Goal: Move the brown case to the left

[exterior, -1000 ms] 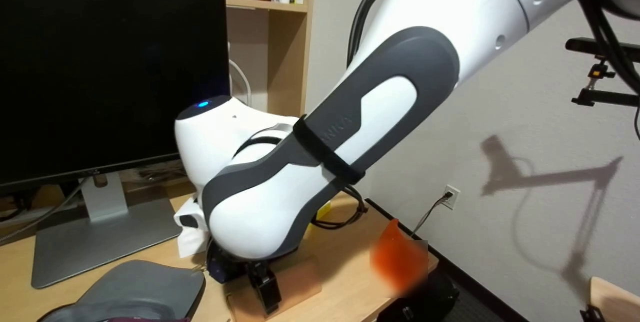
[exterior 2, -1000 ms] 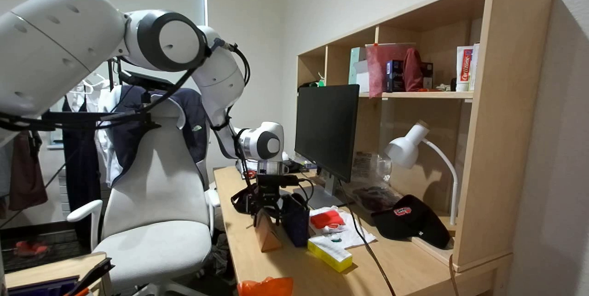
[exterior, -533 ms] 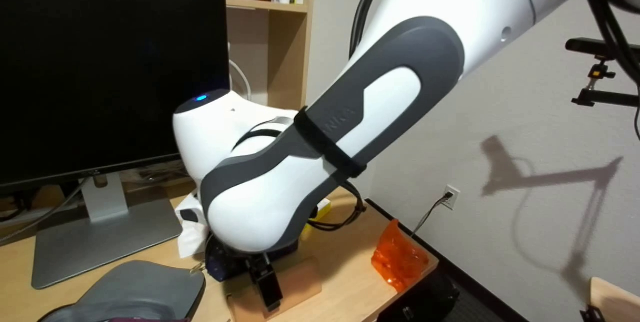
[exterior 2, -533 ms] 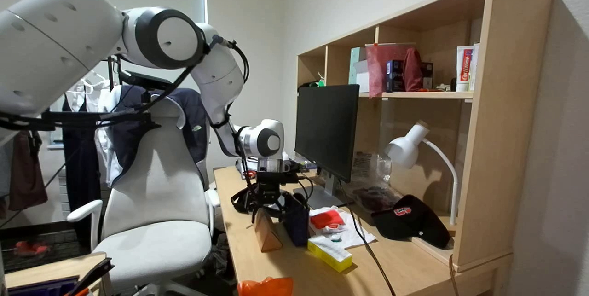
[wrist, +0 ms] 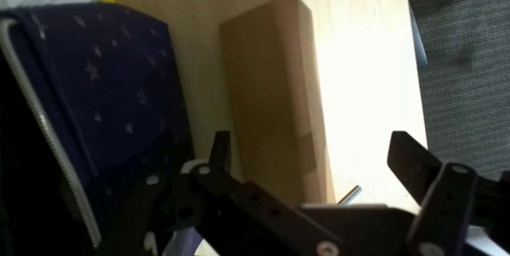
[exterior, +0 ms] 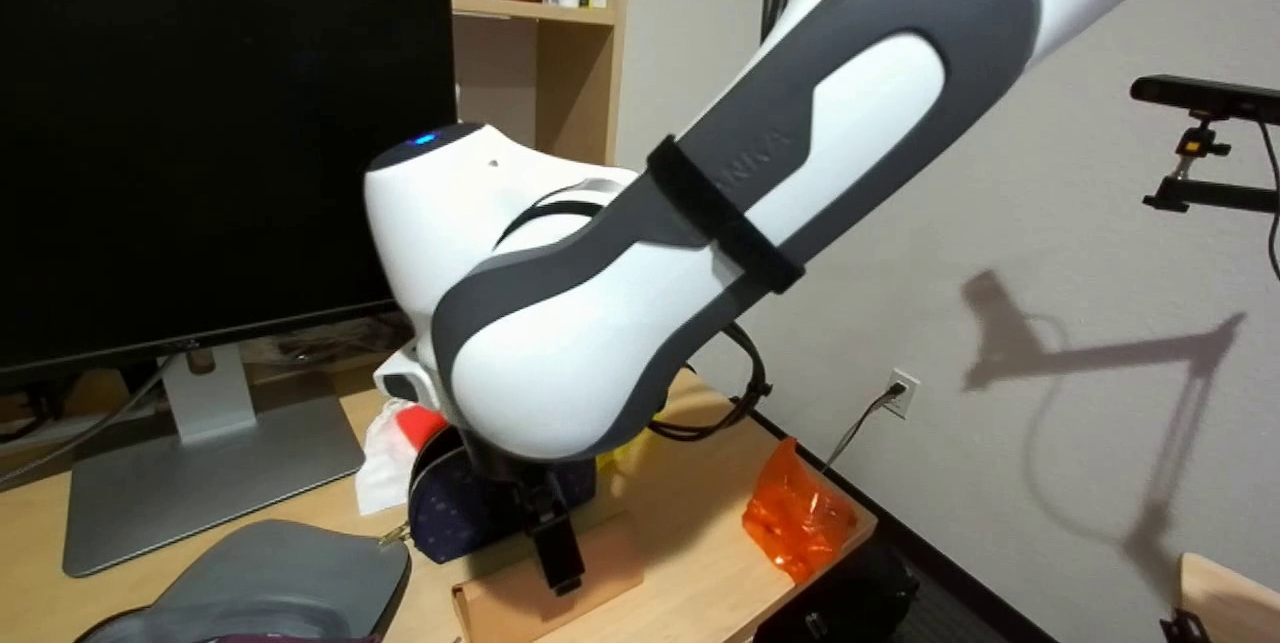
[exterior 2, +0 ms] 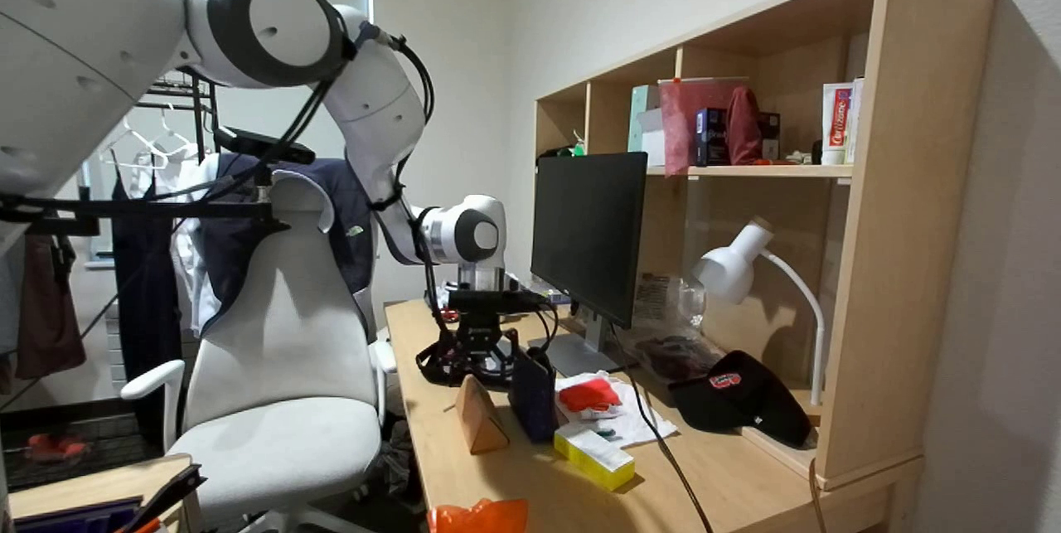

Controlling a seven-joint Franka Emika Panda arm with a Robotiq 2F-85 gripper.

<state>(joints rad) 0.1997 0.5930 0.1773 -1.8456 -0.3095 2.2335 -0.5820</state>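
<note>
The brown case [exterior: 608,563] is a slim tan box with a triangular end, standing on the desk. It also shows in an exterior view [exterior 2: 482,419] and in the wrist view [wrist: 265,96]. My gripper [wrist: 310,136] is open and empty above the near end of the case. In the wrist view one finger lies over the gap between case and pouch, the other well out on the case's far side. In an exterior view a dark finger [exterior: 557,551] covers part of the case. The gripper [exterior 2: 479,363] shows dark and cluttered in an exterior view.
A dark navy starred pouch [wrist: 119,77] stands close beside the case. A yellow-white box [exterior 2: 593,457], a monitor [exterior 2: 588,235] and an orange translucent object [exterior: 800,513] are on the desk. A grey cap-like item [exterior: 290,573] lies nearby. The desk edge [wrist: 416,88] runs along one side.
The arm and gripper have risen, and the finger has shifted slightly right in an exterior view. More of the pouch and the red item behind it show. The case has not moved.
</note>
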